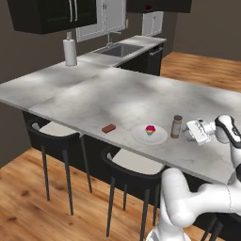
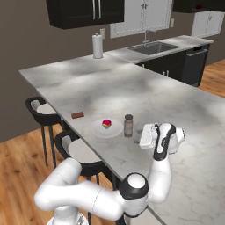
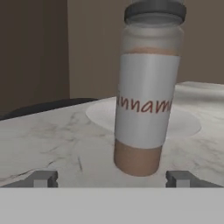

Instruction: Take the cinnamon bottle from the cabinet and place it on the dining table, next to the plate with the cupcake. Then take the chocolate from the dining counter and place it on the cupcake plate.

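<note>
Marbled dining table (image 1: pixel 117 94), cinnamon bottle (image 3: pixel 146 92) upright beside plate (image 1: pixel 160 137), tool (image 3: pixel 111 178) open, level.

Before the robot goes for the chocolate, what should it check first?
1. Cinnamon bottle upright on the dining table: ok.
2. Bottle next to the plate: ok.
3. Tool open, fingers apart, off the bottle: ok.
4. Cupcake on the plate: ok.
5. Chocolate flat on the table beyond the plate: ok.
6. Room left on the plate for the chocolate: ok.
</note>
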